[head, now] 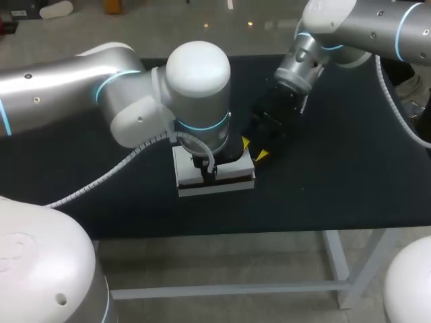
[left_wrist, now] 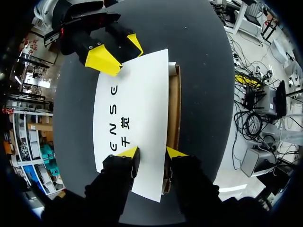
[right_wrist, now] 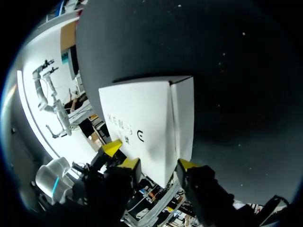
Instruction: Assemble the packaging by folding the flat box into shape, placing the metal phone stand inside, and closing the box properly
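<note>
In the head view, the white box [head: 215,183] is lying flat on the dark worktop [head: 337,175] near its middle, with the left arm [head: 101,94] reaching in from the left and its wrist hanging straight over the box. The right arm [head: 363,27] is coming in from the far right, and the right gripper [head: 254,149] is sitting at the box's far right corner with its yellow tips apart. In the left wrist view, the left gripper [left_wrist: 151,153] is standing spread over the box's printed white lid - one tip is over the lid, the other is by a brown inner wall [left_wrist: 173,104] showing along the lid's edge. The right gripper's tips are meeting the box's corner ahead. In the right wrist view, the right gripper is staying parted around a corner of the box - whether both fingers are touching it is unclear - and one yellow tip of the left gripper is showing just beside it.
</note>
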Motion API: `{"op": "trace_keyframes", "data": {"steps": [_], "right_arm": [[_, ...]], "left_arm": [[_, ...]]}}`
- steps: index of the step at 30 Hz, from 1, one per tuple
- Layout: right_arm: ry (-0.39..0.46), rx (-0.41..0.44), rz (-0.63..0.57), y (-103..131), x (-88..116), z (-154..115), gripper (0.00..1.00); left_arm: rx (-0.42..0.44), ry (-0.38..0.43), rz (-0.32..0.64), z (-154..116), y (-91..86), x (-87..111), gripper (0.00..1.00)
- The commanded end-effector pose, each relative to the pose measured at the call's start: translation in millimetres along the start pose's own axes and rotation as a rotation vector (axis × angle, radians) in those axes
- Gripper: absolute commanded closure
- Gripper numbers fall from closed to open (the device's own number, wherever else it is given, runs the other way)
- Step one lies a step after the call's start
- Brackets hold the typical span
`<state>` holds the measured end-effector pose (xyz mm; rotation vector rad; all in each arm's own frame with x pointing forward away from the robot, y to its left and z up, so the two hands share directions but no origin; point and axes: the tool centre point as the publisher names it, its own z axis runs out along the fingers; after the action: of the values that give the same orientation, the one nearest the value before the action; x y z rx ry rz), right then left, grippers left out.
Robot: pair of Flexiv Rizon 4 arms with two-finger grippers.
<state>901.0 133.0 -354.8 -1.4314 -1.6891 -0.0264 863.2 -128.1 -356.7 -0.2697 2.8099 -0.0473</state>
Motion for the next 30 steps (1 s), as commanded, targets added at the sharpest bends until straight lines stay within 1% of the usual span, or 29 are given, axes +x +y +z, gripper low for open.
{"op": "trace_keyframes", "data": {"steps": [1, 3, 10, 13, 15, 16, 17, 18, 19, 22, 24, 26, 27, 30], "right_arm": [[-0.002, -0.007, -0.002, -2.9, 0.6, -0.5, 0.48], [-0.002, -0.010, -0.004, -3.8, 0.9, -1.1, 0.50], [-0.005, -0.020, -0.011, -5.5, 1.6, -2.0, 0.52], [-0.006, -0.021, -0.012, -6.4, 0.9, -1.6, 0.56], [-0.005, -0.026, -0.010, -7.7, 0.0, -2.1, 0.62], [-0.004, -0.029, -0.011, -8.6, -0.3, -2.5, 0.67], [-0.004, -0.034, -0.013, -9.8, -0.4, -2.8, 0.76], [-0.004, -0.038, -0.016, -11.1, -0.3, -3.2, 0.82], [-0.005, -0.043, -0.019, -12.4, 0.0, -3.6, 0.84], [-0.005, -0.064, -0.032, -17.2, 1.0, -5.2, 0.85], [0.001, -0.082, -0.044, -21.2, 1.7, -6.9, 0.88], [0.002, -0.092, -0.056, -24.1, 3.1, -7.0, 0.98], [0.001, -0.097, -0.064, -25.5, 4.2, -6.4, 1.00], [-0.004, -0.105, -0.084, -28.6, 7.5, -4.3, 1.00]], "left_arm": [[0.001, 0.001, 0.000, 2.3, -0.3, 2.6, 0.63], [0.003, 0.002, 0.000, 1.6, 0.0, 2.9, 0.63], [0.002, 0.005, 0.000, 1.9, 0.0, 2.5, 0.61], [0.002, 0.008, 0.000, 2.6, 0.0, 2.2, 0.60], [0.001, 0.009, 0.001, 2.8, -0.2, 2.1, 0.60], [0.000, 0.010, 0.001, 2.8, -0.2, 2.1, 0.60], [0.000, 0.010, 0.002, 2.9, -0.3, 2.1, 0.60], [0.000, 0.010, 0.003, 2.9, -0.4, 2.1, 0.60], [0.000, 0.010, 0.003, 2.9, -0.4, 2.1, 0.60], [-0.001, 0.011, 0.003, 3.0, -0.6, 2.3, 0.59], [0.000, 0.013, 0.001, 3.0, -0.7, 2.4, 0.58], [0.000, 0.013, 0.000, 3.1, -0.6, 2.4, 0.59], [0.000, 0.014, 0.000, 3.1, -0.7, 2.5, 0.59], [0.000, 0.014, 0.001, 3.0, -0.8, 2.6, 0.60]]}}
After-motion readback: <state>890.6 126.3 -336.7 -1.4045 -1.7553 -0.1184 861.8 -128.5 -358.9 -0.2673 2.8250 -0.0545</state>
